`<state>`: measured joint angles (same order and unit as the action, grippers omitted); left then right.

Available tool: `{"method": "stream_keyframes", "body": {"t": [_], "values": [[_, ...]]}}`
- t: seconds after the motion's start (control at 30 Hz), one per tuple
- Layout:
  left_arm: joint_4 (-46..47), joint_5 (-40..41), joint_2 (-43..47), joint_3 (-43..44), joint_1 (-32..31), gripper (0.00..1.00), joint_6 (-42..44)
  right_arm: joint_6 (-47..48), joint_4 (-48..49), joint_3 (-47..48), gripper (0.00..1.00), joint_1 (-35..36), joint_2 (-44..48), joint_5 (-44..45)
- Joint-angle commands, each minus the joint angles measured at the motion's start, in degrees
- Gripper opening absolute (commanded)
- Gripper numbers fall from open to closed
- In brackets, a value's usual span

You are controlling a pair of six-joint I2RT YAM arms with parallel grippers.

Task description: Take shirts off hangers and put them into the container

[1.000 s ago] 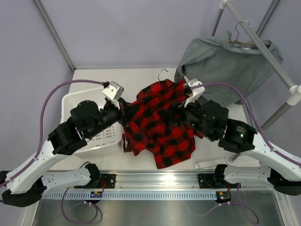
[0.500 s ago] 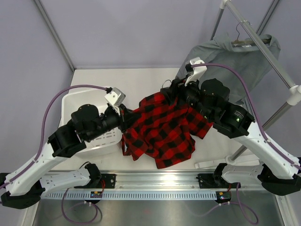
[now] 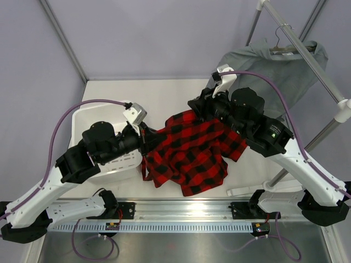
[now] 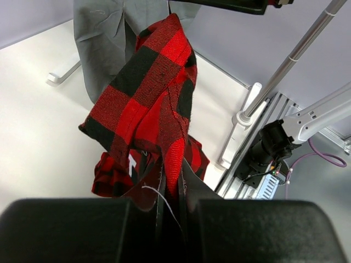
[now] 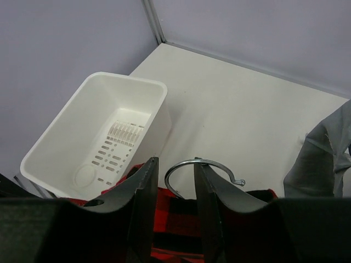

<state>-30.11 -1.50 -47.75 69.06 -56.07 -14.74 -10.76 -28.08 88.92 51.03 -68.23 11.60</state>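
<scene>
Between parted jaws of R gripper (image 5: 175, 165) stands hanger hook (image 5: 192, 160); L gripper (image 4: 169, 197), off to its left, clamps plaid shirt (image 4: 143, 104).

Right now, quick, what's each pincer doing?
Left pincer: closed, pinching the plaid shirt.
Right pincer: open, jaws apart on either side of the hanger hook, no grip visible.
</scene>
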Motion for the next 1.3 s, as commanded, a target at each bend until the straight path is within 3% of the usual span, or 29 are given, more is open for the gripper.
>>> {"method": "stream_keyframes", "body": {"t": [0.0,0.13,0.17,0.2,0.27,0.33,0.37,0.43,0.67,0.77,0.87,0.93,1.13,1.27], "values": [[6.1,-3.2,1.0,0.6,-0.1,0.00,-0.8,-0.2,1.9,2.4,0.33,-0.9,-1.1,-2.0],[6.2,-3.8,0.7,0.7,-0.1,0.00,-0.7,-0.9,1.8,2.2,0.00,-1.2,-1.7,-1.7],[5.9,-3.9,0.5,1.1,-0.1,0.02,-0.7,-0.9,1.8,2.2,0.00,-1.2,-1.9,-1.1],[5.2,-3.6,0.3,1.5,-0.1,0.14,-0.7,-0.8,1.7,2.3,0.00,-1.2,-1.9,-0.4],[3.2,-3.3,0.3,1.5,-0.1,0.24,-1.2,-0.1,1.1,2.6,0.00,-1.3,-1.6,2.0],[1.2,-1.9,1.0,0.7,-0.1,0.42,-1.9,0.6,-0.7,4.1,0.00,-1.3,-1.7,4.0],[0.4,-1.5,1.6,0.6,-0.1,0.45,-2.1,1.5,-1.3,4.6,0.00,-1.3,-1.8,5.4],[-0.8,-1.5,2.3,-0.8,-0.2,0.50,-2.4,2.1,-2.3,5.6,0.00,-1.3,-1.5,7.3],[-2.1,-3.2,3.5,-4.6,-0.1,0.50,-4.4,4.6,-3.9,8.5,0.00,-1.4,-1.7,9.3],[-1.4,-4.6,3.2,-6.7,-0.2,0.47,-5.6,6.0,-4.4,10.5,0.00,-1.5,-2.7,10.8],[-0.4,-6.1,2.8,-8.3,-0.5,0.36,-6.3,6.7,-5.2,12.7,0.00,-1.8,-3.8,11.2],[-0.5,-6.1,2.4,-8.3,-0.8,0.02,-6.4,6.8,-4.9,13.4,0.00,-2.0,-4.3,11.7],[1.5,-1.9,4.2,-7.6,-5.7,0.00,-6.6,9.0,-5.2,15.5,0.00,-2.2,-8.8,21.7],[2.9,0.7,7.2,-5.6,-9.6,0.00,-6.1,9.9,-2.2,12.1,0.00,-2.4,-10.8,29.4]]}}
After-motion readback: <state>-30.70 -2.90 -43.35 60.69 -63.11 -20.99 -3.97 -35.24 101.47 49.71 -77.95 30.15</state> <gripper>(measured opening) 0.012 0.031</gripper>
